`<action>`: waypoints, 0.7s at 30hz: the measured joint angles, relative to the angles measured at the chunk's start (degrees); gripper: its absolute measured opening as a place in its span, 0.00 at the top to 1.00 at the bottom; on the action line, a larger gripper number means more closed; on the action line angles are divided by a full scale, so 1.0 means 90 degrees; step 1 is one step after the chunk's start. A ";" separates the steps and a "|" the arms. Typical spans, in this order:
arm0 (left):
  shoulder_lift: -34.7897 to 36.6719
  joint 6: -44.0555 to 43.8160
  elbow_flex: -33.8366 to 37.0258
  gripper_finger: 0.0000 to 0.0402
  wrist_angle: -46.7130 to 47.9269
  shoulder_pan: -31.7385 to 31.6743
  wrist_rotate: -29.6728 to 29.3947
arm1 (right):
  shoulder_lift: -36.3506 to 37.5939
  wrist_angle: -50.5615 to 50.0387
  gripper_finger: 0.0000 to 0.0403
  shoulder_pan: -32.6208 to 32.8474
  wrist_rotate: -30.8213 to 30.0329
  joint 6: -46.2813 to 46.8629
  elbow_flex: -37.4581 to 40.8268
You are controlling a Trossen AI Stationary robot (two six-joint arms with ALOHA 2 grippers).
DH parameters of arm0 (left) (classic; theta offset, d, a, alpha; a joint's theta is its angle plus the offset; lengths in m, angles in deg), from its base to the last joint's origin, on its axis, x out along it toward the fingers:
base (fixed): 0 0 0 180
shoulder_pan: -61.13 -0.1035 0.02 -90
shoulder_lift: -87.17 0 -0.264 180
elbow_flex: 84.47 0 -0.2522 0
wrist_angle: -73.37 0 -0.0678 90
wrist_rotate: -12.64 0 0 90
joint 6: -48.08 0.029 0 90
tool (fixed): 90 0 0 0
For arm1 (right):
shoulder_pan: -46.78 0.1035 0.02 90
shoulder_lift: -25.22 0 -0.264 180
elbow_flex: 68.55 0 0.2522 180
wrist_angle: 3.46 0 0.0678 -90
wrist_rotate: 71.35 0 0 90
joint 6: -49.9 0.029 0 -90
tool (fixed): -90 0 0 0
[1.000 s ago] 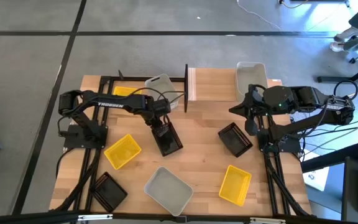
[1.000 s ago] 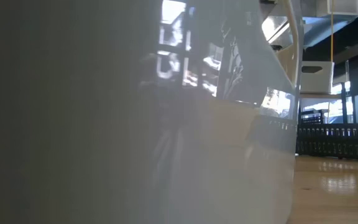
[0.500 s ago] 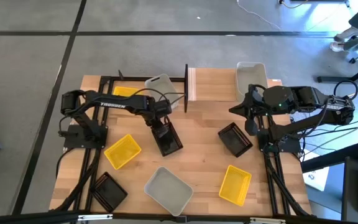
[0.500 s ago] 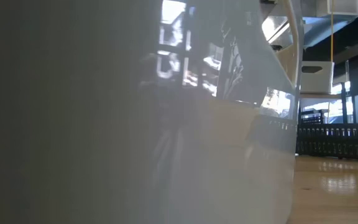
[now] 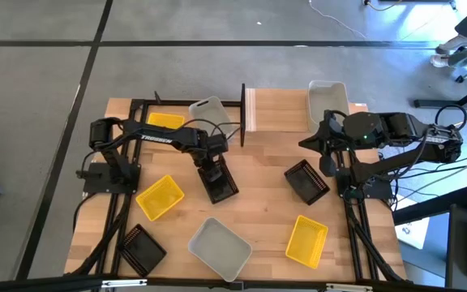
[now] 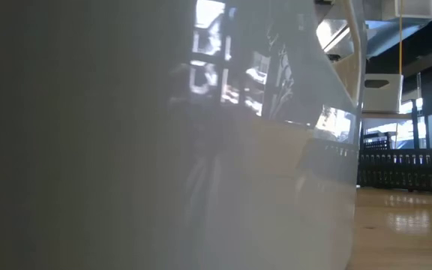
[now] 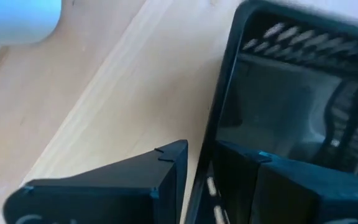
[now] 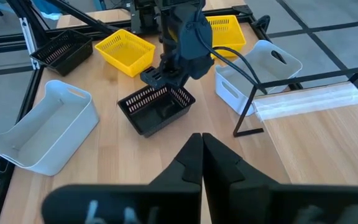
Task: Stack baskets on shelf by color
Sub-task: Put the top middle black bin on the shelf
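Observation:
A black slatted basket (image 5: 223,185) lies at mid-table. My left gripper (image 5: 212,169) points down over its far short end and is open. One finger (image 7: 166,168) stands outside the end wall (image 7: 211,124) and the other (image 7: 260,171) inside it. My right gripper (image 8: 201,138) is shut and hangs raised at the table's right side, holding nothing. A whitish basket (image 5: 327,104) rests on the shelf (image 5: 278,109). Another whitish basket (image 5: 209,113) and a yellow one (image 5: 165,120) sit at the far left. My left gripper straddles the far end wall (image 7: 209,143) of the black basket from above, one finger inside and one outside. Whether either finger touches the wall I cannot tell. The basket rests flat on the table.
Loose on the table are two yellow baskets (image 5: 160,197) (image 5: 306,240), two more black ones (image 5: 307,180) (image 5: 142,248) and a whitish one (image 5: 219,246) at the near edge. That one's wall (image 6: 163,150) fills the low view. A black upright post (image 5: 242,113) marks the shelf's left end.
My left gripper has sunk onto the far end of the black basket, its fingers staying apart. The basket has not moved.

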 joint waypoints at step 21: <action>0.1060 0.0558 -0.0374 1.00 0.0345 0.0345 -0.0684 | -0.0055 0.0141 1.00 0.0000 -0.0014 0.0302 0.0000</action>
